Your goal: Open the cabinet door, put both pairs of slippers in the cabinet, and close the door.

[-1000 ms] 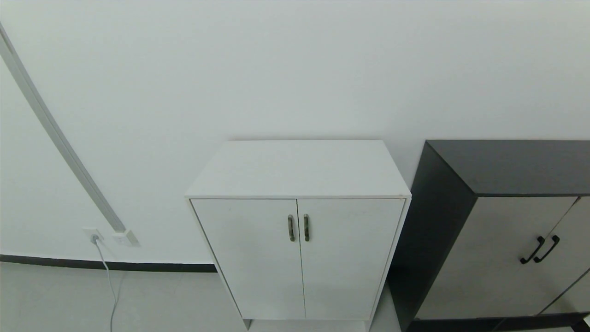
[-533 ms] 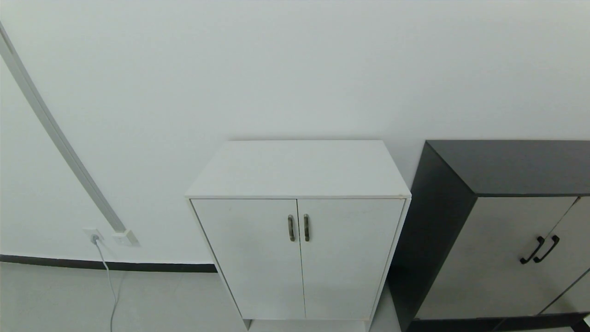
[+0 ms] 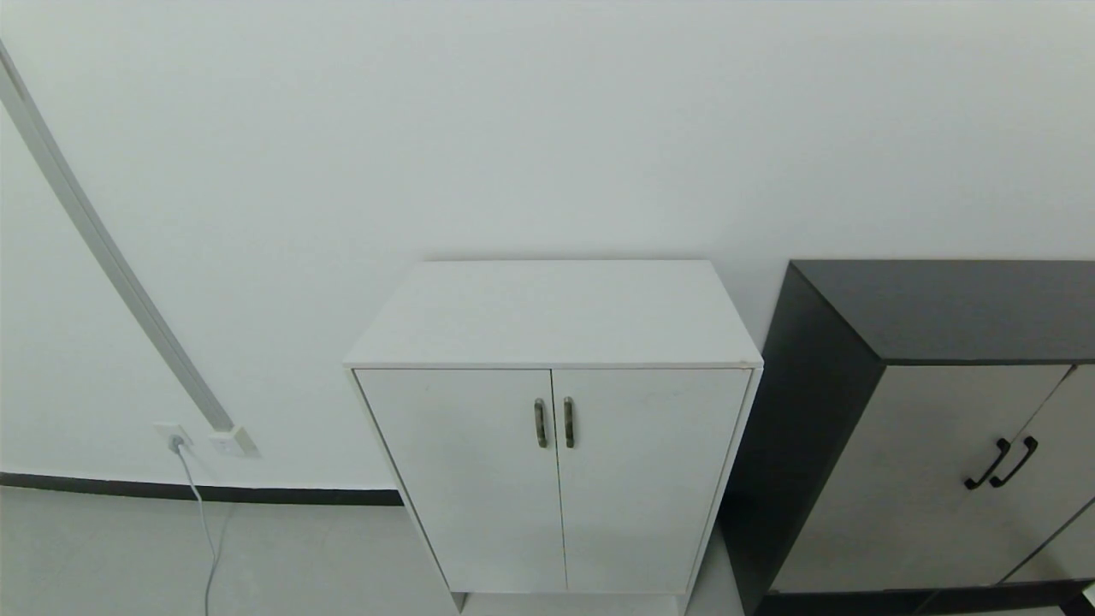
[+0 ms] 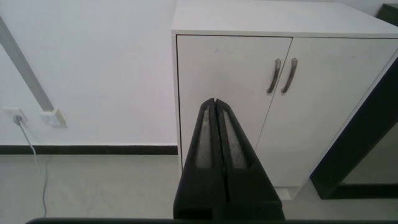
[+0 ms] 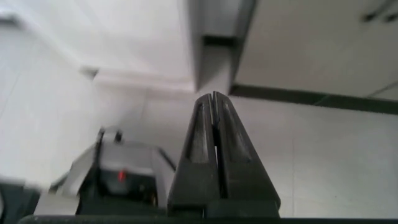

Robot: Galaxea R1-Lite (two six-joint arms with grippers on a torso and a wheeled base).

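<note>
1. The white cabinet (image 3: 462, 470) stands against the wall (image 3: 547, 128), doors shut, beside a black cabinet (image 3: 941, 308).
2. Left gripper (image 4: 215, 106): jaws pressed together, facing the white cabinet.
3. Right gripper (image 5: 214, 99): jaws pressed together.

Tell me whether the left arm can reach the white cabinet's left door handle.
Probably yes: nothing stands between the left gripper and the left handle, though the gripper is shut and must open.

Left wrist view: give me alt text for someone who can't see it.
The left gripper, shut, points toward a white cabinet whose two doors are closed, their handles side by side at the middle. A wall socket sits low on the wall beside it.
</note>
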